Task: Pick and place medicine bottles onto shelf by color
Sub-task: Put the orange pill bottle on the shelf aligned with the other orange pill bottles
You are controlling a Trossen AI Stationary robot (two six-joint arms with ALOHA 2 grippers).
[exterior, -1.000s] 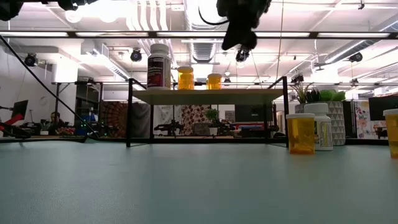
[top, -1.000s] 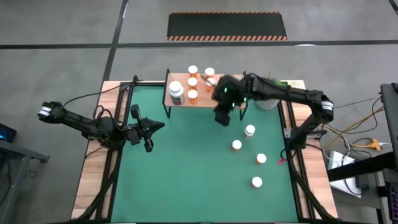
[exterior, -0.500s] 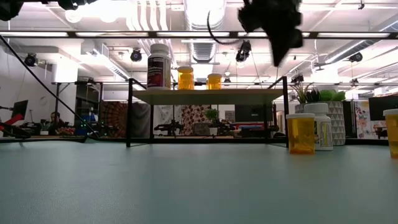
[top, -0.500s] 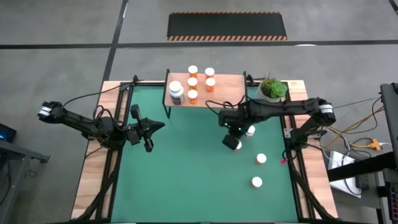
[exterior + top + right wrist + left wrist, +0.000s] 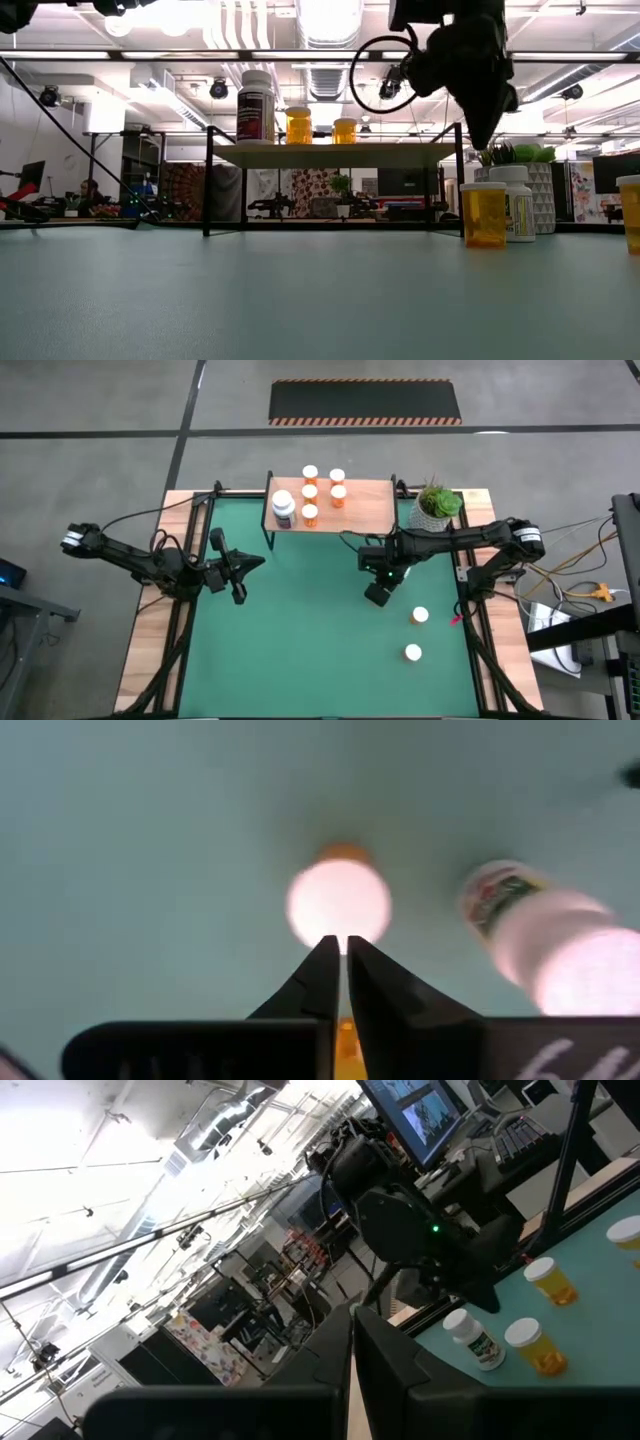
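The right gripper (image 5: 377, 595) is hanging over the green mat (image 5: 300, 650) right of centre in the high view, fingers (image 5: 322, 982) pressed together and holding nothing. In the right wrist view its closed tips are pointing straight down at the white cap of an orange bottle (image 5: 339, 900) standing just beneath, clear of it, with a white bottle (image 5: 545, 940) just beside that one. In the low view the same gripper (image 5: 488, 125) is hovering above those two, the orange bottle (image 5: 484, 214) and the white bottle (image 5: 517, 202), at the right of the frame.

Nearer the bottom of the high view, two more white-capped bottles are standing on the mat: one at lower right (image 5: 412, 652), another above it (image 5: 420, 615).

The left gripper (image 5: 240, 565) is waiting at middle left, also closed and empty.

Farther back, the shelf (image 5: 360, 505) is sitting at the top edge of the mat, carrying a larger white-and-dark bottle (image 5: 284, 507) and five orange bottles (image 5: 323, 492) grouped on its left half; its right half is bare wood. A potted plant (image 5: 435, 507) is standing right of the shelf.

The wooden surface (image 5: 150, 640) is showing around the mat, and the mat's centre and lower left are lying wide open. Beyond, a workshop with ceiling lights and monitors.
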